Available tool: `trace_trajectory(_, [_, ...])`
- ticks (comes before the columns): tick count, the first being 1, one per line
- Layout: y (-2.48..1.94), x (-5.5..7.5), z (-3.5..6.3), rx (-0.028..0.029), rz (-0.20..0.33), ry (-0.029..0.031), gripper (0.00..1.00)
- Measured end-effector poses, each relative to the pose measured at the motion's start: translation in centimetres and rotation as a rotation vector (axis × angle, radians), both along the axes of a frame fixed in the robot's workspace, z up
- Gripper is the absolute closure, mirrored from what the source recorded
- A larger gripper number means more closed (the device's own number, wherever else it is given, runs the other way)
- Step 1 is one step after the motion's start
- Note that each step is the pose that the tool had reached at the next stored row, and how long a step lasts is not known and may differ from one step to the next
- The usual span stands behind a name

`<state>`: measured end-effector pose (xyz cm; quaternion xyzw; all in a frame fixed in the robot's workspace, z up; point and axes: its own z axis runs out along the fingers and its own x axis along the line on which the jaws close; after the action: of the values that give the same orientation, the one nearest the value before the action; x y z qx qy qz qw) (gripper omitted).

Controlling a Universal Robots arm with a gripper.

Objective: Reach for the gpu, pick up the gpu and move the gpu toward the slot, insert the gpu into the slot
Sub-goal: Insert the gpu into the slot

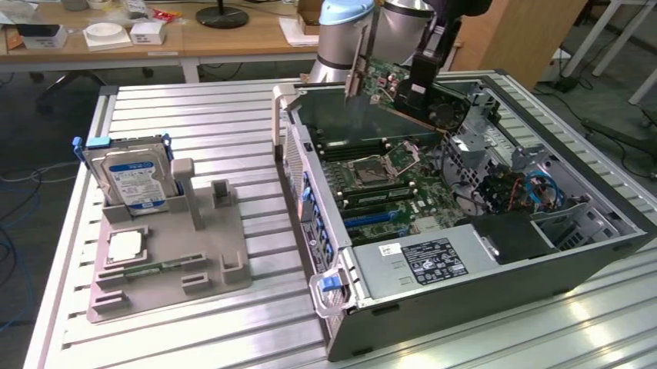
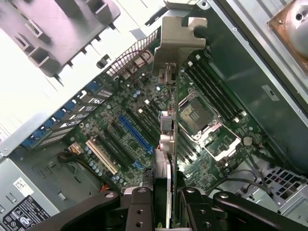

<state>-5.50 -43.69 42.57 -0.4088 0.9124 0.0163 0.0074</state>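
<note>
Wrist view: gripper [image 2: 163,195] fingers closed partway, clamping gpu [image 2: 168,122] edge-on between them. Silver end bracket [image 2: 180,36] at card's far end. Motherboard [image 2: 120,130] beyond.
Exterior view: grey holder [image 1: 165,261] with hard drive [image 1: 131,181] at lower left. Open computer case [image 1: 575,254] centre-right. gpu held tilted above case's far end, upper centre of frame, clear of motherboard.

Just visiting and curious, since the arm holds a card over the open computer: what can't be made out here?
- Which slot on the motherboard sits under the gpu: the card's own edge covers it, wrist view.
- Hard drive label text: too small, exterior view.
- Power supply sticker: too small, exterior view.
- Arm: cut off by the exterior view's top edge.
</note>
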Motion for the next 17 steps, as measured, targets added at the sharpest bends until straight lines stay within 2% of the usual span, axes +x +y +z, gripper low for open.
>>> trace_trajectory(17, [-0.02, 0.00, 0.00, 0.0003, 0.130, 0.0000, 0.73])
